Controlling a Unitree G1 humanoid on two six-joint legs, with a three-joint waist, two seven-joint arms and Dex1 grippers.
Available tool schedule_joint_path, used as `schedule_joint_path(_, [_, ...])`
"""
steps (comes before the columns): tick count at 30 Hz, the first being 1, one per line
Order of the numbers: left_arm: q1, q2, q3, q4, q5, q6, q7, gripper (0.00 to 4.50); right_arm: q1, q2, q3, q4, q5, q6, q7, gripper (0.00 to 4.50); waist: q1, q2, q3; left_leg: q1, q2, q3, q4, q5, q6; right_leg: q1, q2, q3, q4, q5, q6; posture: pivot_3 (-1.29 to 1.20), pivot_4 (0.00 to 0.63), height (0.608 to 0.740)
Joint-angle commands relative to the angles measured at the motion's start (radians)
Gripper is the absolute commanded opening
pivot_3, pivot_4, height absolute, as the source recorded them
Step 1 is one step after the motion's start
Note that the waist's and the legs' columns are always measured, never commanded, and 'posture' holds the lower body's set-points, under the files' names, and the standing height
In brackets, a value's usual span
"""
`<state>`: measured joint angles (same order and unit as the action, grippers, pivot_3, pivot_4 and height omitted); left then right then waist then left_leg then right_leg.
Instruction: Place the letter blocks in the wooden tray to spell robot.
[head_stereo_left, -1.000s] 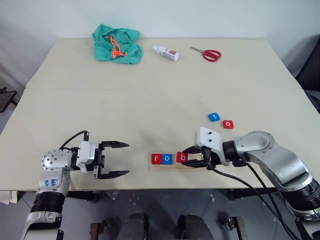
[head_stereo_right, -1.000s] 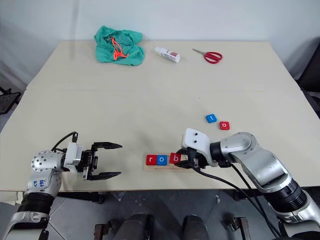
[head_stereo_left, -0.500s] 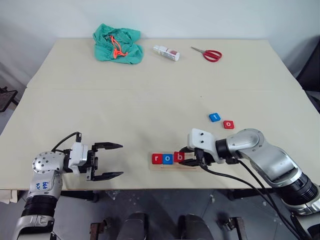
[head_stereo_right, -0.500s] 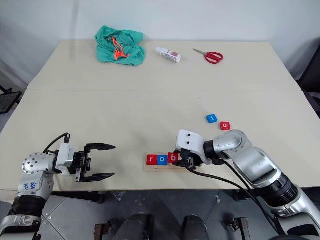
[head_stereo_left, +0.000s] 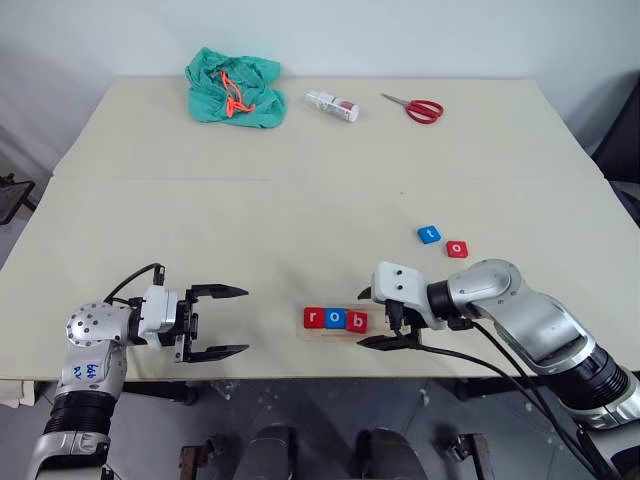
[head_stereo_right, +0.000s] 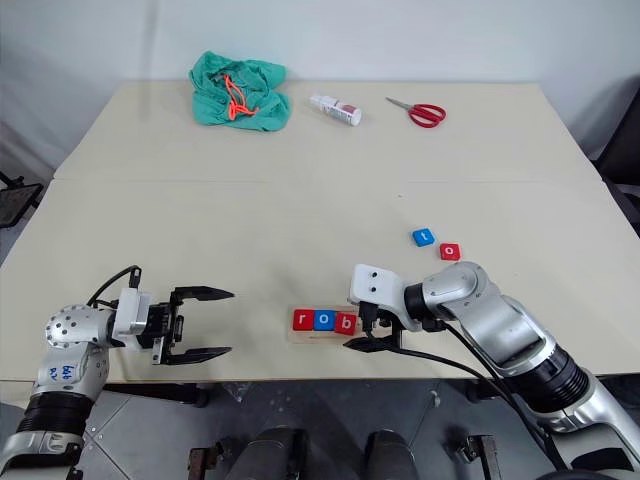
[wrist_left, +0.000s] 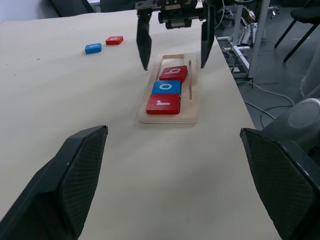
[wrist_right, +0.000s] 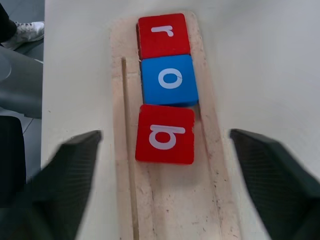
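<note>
**r-o-b seated, right gripper spread over the tray**

Wooden tray (head_stereo_left: 345, 331) sits bottom centre of the head view. It holds red r (head_stereo_left: 314, 317), blue o (head_stereo_left: 334, 319) and red b (head_stereo_left: 356, 320), touching in a row. Right gripper (head_stereo_left: 381, 318) is just beside b, fingers wide apart, holding nothing. Blue t (head_stereo_left: 429, 234) and red o (head_stereo_left: 457, 249) lie loose, right of centre. Left gripper (head_stereo_left: 229, 321) at lower left, fingers apart, empty.

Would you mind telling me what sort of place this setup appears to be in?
Probably a robotics lab or test room: a plain beige table against a bare white wall, staged props such as scissors and a small bottle, and cables and chair bases on the floor.
</note>
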<state>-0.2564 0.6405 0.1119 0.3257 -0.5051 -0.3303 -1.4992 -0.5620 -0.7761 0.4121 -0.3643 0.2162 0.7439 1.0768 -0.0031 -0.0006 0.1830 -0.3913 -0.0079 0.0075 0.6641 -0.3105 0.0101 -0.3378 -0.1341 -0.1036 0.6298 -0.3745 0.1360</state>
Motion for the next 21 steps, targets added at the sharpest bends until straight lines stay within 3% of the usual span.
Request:
schedule_joint_path(1, [0.003, -0.005, 0.008, -0.027, -0.005, -0.008, -0.003, 4.50, -0.001, -0.022, -0.069, -0.058, 0.035, 0.019, 0.004, 4.45, 0.000, 0.000, 0.000, 0.000, 0.000, 0.000, 0.000, 0.000, 0.000, 0.000, 0.000, 0.000, 0.000, 0.000, 0.000, 0.00, 0.150, 0.740])
schedule_joint_path(7, [-0.022, -0.018, 0.001, -0.003, 0.005, -0.011, -0.001, 4.50, 0.075, -0.079, -0.190, -0.170, 0.127, 0.076, 0.011, 4.29, 0.004, 0.000, 0.000, 0.000, 0.000, 0.000, 0.000, 0.000, 0.000, 0.000, 0.000, 0.000, 0.000, 0.000, 0.000, 0.00, 0.150, 0.740])
schedule_joint_path(10, [-0.033, -0.025, -0.002, 0.008, 0.010, -0.013, -0.001, 4.50, 0.097, -0.095, -0.202, -0.210, 0.156, 0.093, 0.011, 3.54, 0.002, 0.000, 0.000, 0.000, 0.000, 0.000, 0.000, 0.000, 0.000, 0.000, 0.000, 0.000, 0.000, 0.000, 0.000, 0.00, 0.150, 0.740])
schedule_joint_path(14, [-0.046, -0.037, -0.005, 0.015, 0.018, -0.015, -0.001, 4.50, 0.076, -0.154, -0.116, -0.246, 0.157, 0.267, -0.013, 2.02, 0.002, 0.000, 0.000, 0.000, 0.000, 0.000, 0.000, 0.000, 0.000, 0.000, 0.000, 0.000, 0.000, 0.000, 0.000, 0.00, 0.150, 0.740])
schedule_joint_path(20, [-0.037, -0.038, -0.002, 0.004, 0.017, -0.015, 0.006, 4.50, 0.055, -0.083, -0.042, -0.212, 0.136, 0.234, -0.057, 0.03, 0.000, -0.001, 0.000, 0.000, 0.000, 0.000, 0.000, 0.000, 0.000, 0.000, 0.000, 0.000, 0.000, 0.000, 0.000, 0.00, 0.150, 0.740])
schedule_joint_path(21, [-0.033, -0.038, 0.000, 0.000, 0.017, -0.015, 0.008, 4.50, 0.050, -0.070, -0.030, -0.201, 0.130, 0.223, -0.062, 0.03, 0.001, -0.001, 0.000, 0.000, 0.000, 0.000, 0.000, 0.000, 0.000, 0.000, 0.000, 0.000, 0.000, 0.000, 0.000, 0.00, 0.150, 0.740])
